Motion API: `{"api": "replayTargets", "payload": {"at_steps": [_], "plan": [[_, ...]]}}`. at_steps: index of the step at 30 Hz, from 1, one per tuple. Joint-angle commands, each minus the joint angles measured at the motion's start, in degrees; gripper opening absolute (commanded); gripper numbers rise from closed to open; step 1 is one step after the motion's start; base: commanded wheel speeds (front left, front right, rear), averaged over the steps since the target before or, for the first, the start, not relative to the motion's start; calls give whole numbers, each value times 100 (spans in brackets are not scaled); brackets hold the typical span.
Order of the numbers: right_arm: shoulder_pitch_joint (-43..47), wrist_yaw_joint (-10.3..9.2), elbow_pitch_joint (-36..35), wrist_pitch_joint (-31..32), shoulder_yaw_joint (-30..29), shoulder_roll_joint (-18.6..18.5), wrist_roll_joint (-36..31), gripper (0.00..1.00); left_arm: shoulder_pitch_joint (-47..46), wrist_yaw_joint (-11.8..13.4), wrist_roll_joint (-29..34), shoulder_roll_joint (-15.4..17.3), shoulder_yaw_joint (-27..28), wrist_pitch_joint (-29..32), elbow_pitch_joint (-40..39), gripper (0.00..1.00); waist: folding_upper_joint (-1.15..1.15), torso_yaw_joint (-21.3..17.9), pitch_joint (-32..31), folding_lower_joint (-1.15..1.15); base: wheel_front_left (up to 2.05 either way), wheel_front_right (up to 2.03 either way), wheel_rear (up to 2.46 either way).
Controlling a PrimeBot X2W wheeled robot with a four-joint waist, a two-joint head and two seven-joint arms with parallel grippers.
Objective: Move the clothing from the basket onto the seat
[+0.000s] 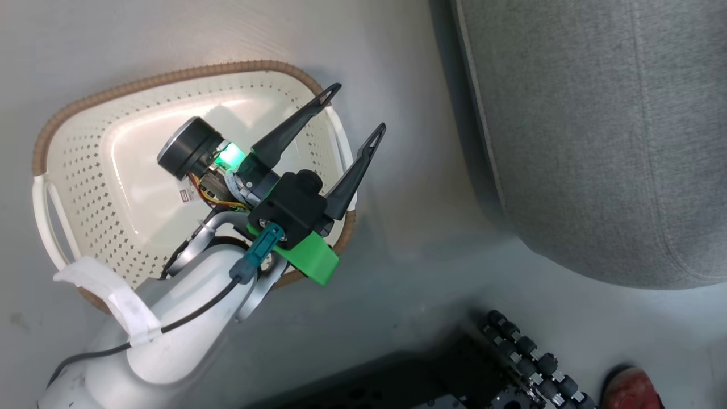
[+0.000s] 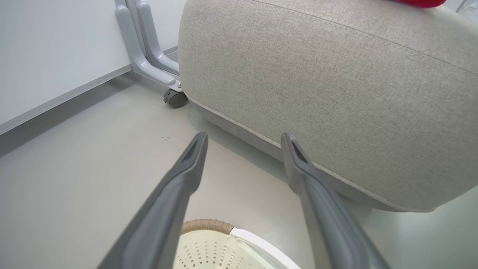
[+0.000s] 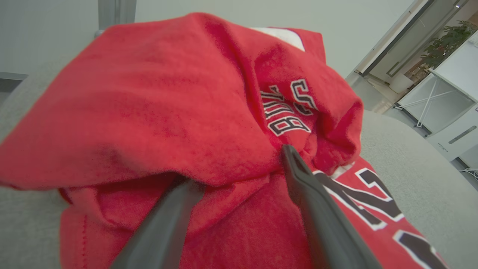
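The right claw [image 3: 239, 164] was spread wide, tips touching the red clothing [image 3: 149, 104] piled just ahead of it on the seat [image 3: 403, 160]. The left claw [image 1: 358, 108] hung spread above the basket [image 1: 79, 170].

The basket [image 1: 85, 170] is cream, its walls patterned with rows of small perforations, with a brown woven-look rim [image 1: 170, 75] and white handles [image 1: 41, 210]. The seat [image 1: 596, 142] is grey woven fabric with a paler stitched seam [image 2: 239, 125]. The clothing [image 3: 149, 104] is bright red, with a white panel and dark numerals and letters outlined in white. The left gripper [image 1: 358, 108] is black, with a bright green bracket [image 1: 309, 258], a glowing green light [image 1: 230, 154] and a teal connector [image 1: 258, 258]. The right gripper [image 3: 237, 166] is dark grey. The floor [image 1: 397, 45] is pale grey.
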Motion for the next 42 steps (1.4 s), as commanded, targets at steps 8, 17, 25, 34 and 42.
{"api": "replayTargets", "payload": {"at_steps": [8,17,25,34,42], "plan": [[1258,-8,-708,0,-45,559,-432,100,616,360,-488,-264,340,-587,470,100,0,-211,-1402,0,0,0,0],[2529,-8,-1256,0,215,922,-361,100,1464,393,-888,-699,947,-808,471,100,0,172,-2676,0,0,0,0],[3385,-8,-1517,0,1017,1008,-99,100,2544,282,-553,-1133,1937,-807,162,100,0,706,-3589,0,0,0,0],[4056,-7,-1759,0,1742,893,283,100,3721,156,-54,-1563,3132,-806,48,100,0,1418,-4397,0,0,0,0],[4372,-8,-1795,0,1965,1066,313,100,4309,-170,196,-1753,3793,-806,-184,100,0,1843,-4755,0,0,0,0]]}}
